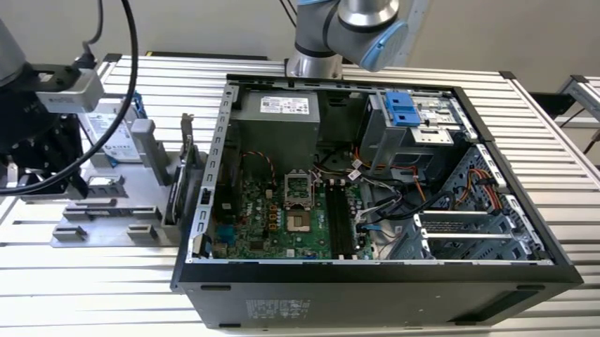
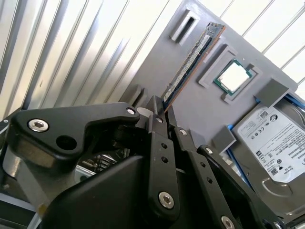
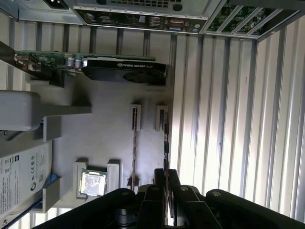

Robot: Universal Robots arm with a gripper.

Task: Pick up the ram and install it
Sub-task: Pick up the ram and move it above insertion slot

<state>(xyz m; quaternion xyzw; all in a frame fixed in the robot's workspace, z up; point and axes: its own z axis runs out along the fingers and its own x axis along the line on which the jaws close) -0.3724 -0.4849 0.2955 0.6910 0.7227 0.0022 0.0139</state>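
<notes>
1. One step of two under way: holding the ram (image 2: 192,63) by its middle in the claw (image 2: 162,109), with both fingers drawn in tight against the stick in the second wrist view. Judged a clenched grasp, not a hover.
2. Cannot tell whether lifted free yet; sitting at or just above the grey fixture (image 2: 190,119), beside the processor chip (image 2: 235,76) and near the hard drive (image 2: 279,143).
3. Well apart from the open computer case (image 1: 375,298), out on the slatted surface (image 1: 94,288) at the exterior view's left.
4. Nothing installed so far, by the look of it: dark, apparently unfilled memory slots (image 1: 336,217) on the board inside the case. Left to do: the whole of the install.
5. Standing on its thin edge, long axis running straight out from the claw across the fixture, toward the graphics card (image 3: 124,71) and the port side of the case beyond.
6. Judged crosswise to the memory slots, not in line with them.
</notes>
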